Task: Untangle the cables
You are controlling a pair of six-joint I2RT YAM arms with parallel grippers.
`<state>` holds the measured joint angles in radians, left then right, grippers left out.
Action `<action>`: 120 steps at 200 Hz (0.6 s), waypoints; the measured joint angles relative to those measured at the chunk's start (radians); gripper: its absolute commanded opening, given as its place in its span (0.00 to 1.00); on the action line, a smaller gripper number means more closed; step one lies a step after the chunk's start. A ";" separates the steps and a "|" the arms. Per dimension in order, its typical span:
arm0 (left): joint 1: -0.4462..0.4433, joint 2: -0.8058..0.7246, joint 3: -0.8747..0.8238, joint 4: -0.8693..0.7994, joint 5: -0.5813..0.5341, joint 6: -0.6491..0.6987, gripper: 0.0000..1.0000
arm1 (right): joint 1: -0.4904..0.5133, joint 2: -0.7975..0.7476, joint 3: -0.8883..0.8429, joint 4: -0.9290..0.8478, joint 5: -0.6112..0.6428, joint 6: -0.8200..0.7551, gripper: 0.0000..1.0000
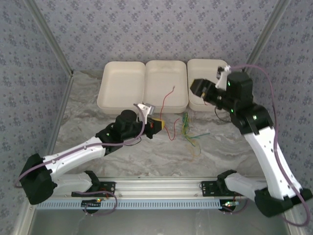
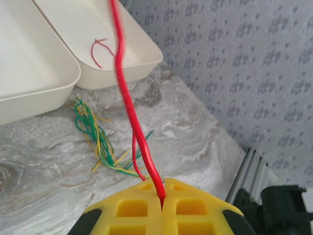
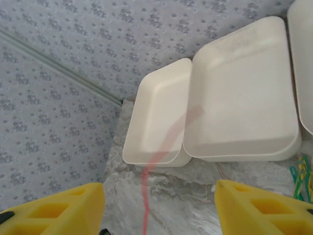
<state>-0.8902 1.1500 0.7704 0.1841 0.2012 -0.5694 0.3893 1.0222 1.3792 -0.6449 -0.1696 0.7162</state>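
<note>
Left gripper (image 1: 156,125) well above the counter (image 1: 146,156), jaws clamped on the red cable (image 2: 128,98). The strand rises from them toward the middle tray (image 1: 166,81), with a red curl lying inside the right one. Just right, the green-yellow bundle (image 1: 187,126) lies loose on the marble, near the trays' front wall. Right gripper (image 3: 157,210) raised by the right tray (image 1: 205,68), jaws wide apart, holding nothing.
</note>
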 measured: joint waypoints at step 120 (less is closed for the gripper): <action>0.047 -0.085 -0.018 0.053 -0.003 -0.088 0.00 | 0.271 0.113 -0.419 0.257 0.117 0.123 0.52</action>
<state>-0.8433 1.0649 0.7525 0.2375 0.1982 -0.6575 0.6601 1.1351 0.9600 -0.3874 -0.0521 0.8394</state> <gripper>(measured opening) 0.061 0.552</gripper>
